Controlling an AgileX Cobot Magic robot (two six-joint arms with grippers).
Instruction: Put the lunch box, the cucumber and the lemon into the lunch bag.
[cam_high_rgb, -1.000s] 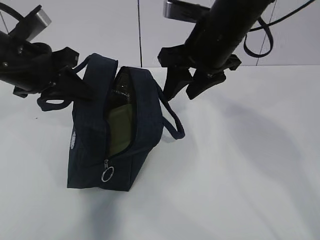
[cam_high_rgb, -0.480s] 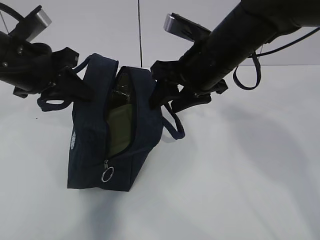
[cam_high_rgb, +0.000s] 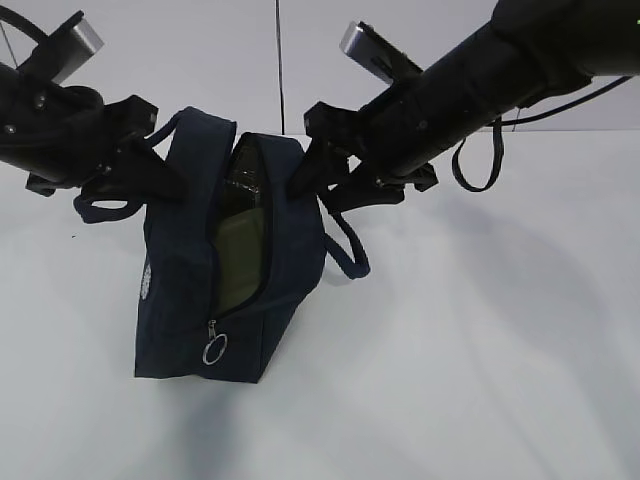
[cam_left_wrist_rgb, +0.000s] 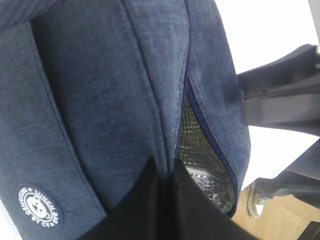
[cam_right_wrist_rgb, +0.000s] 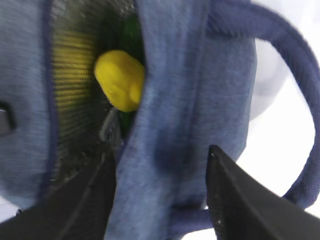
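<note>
On the white table (cam_high_rgb: 480, 350), left of centre: lunch bag (cam_high_rgb: 190, 280), dark navy fabric, boxy, standing upright with its zipper parted along the top and down the near end; metal ring pull (cam_high_rgb: 214, 349) hanging low on the near face; white round logo (cam_left_wrist_rgb: 39, 206) on the left side; one loop handle (cam_high_rgb: 345, 245) drooping on the right.

Inside the bag: lemon (cam_right_wrist_rgb: 120, 80), bright yellow, seen through the opening against the lining; a sliver of dark green just beside it, most likely the cucumber (cam_right_wrist_rgb: 131, 32), too hidden to confirm. Lunch box not discernible.

Left gripper (cam_left_wrist_rgb: 165, 200): fingers clenched on the bag's left top edge, at the seam beside the opening.

Right gripper (cam_right_wrist_rgb: 162, 200): fingers spread, over the bag's right wall, both fingers outside the opening; whether they pinch the fabric cannot be told.
</note>
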